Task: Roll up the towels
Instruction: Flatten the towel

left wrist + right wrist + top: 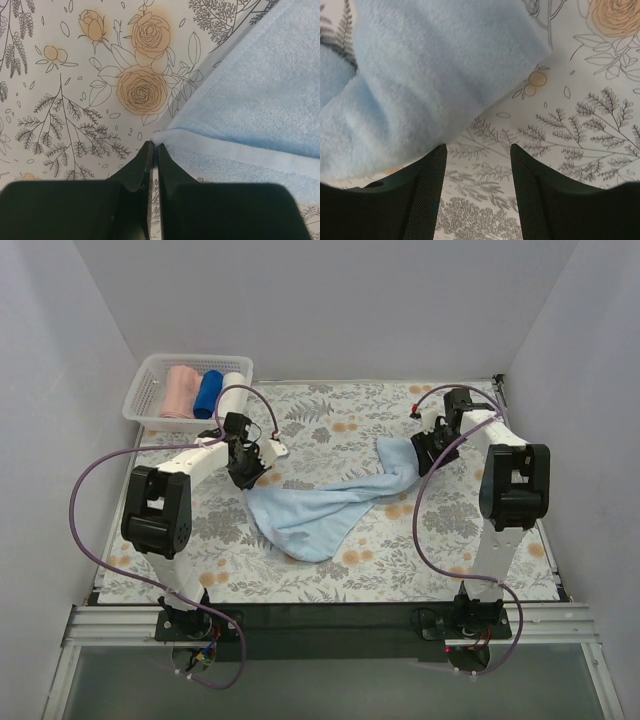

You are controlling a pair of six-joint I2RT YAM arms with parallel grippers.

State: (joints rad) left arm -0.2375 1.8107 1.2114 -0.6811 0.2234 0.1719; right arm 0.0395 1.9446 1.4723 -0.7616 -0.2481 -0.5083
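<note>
The light sky-blue towel [320,510] lies unrolled and rumpled across the middle of the floral-covered bench [400,565]. Its wide, bunched part is toward the near-left. A narrower twisted tail runs off toward the right edge. It is not flat enough to roll as it lies, so spreading it out looks like the step in hand.

The two arms stand at opposite ends of the cloth, which suits pulling it straight. The left hand [152,146] sits low at the towel's left corner with its fingers pressed together. The hemmed corner lies right at their tips, and the hand is closed on it. It already has hold of that corner. The right hand [478,147] hangs over the tail end near the right edge with its jaws parted. Only the printed cover shows between them. The towel lies just beside one finger, ungripped.

In the far-left corner stands a white plastic basket [140,398] holding three rolls side by side. These are the salmon-pink towel [182,390], already rolled, a dark royal-blue roll [208,393] and a white roll [232,390]. By that reckoning, one of the two towels is done and the blue one is under way.
</note>
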